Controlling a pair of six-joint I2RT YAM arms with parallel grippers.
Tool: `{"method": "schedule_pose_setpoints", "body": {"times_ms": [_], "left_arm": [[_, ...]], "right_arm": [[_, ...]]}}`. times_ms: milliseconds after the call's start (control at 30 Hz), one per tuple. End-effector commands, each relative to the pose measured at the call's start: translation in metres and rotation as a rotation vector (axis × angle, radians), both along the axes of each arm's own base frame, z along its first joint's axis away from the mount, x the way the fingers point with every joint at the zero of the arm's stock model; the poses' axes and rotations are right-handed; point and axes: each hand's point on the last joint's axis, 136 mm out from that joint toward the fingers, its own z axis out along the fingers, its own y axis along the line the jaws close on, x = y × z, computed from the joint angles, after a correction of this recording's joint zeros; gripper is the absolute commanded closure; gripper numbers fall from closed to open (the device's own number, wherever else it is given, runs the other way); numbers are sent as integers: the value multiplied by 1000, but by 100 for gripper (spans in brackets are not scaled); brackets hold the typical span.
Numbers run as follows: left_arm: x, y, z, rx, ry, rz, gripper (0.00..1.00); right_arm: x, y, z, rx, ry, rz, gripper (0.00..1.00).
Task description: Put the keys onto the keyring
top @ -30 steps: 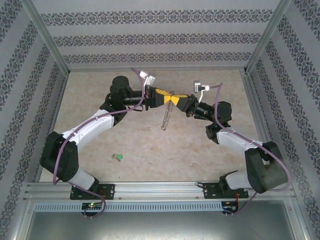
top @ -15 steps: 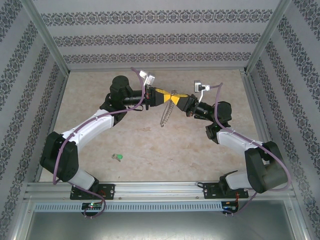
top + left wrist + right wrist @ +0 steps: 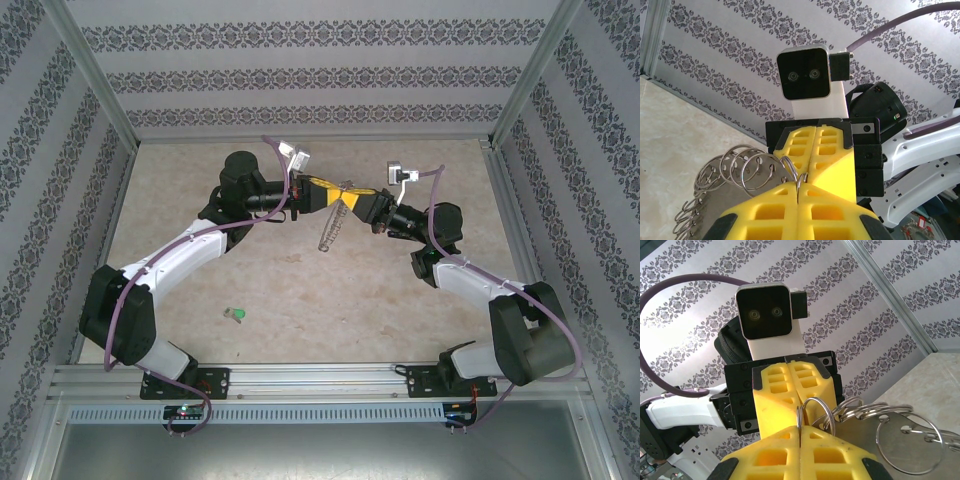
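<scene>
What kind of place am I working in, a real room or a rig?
Most likely a lab test enclosure, not a real room: aluminium frame posts box in a marble-look tabletop, and the damask wallpaper panels look like a staged backdrop.

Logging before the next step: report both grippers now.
Left gripper: shut on the keyring.
Right gripper: shut on the keyring too.
</scene>
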Motion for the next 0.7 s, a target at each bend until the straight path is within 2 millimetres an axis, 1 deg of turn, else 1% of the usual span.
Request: {"method": "schedule_pose_setpoints", "body": {"times_ms": [0,100,133,200,233,267,300,400,567,667], "left_arm": [[-8,0,17,-13,-62,-11,100],[-9,0,18,-14,-70,-10,100],[-8,1,18,-10,-73,1,100],[-2,4,15,15,-77,49,100],[-1,5,14,27,-82,62,100],[2,8,12,44,-87,83,100],[6,11,10,62,-88,106,100],[14,20,8,82,-90,141,100],[26,36,8,119,-112,217,100],[37,48,8,125,-110,259,100]], "right_arm": [[0,-7,18,29,-96,-33,100],[2,-7,16,29,-86,-38,100],[4,-8,15,29,-76,-42,97],[8,-11,13,34,-54,-58,67],[10,-13,11,35,-42,-64,60],[10,-15,10,36,-32,-70,56],[10,-16,8,35,-18,-72,54],[4,-16,-5,8,32,-65,52],[-11,-11,-49,-104,162,-60,52],[-22,-2,-72,-176,212,-53,52]]}}
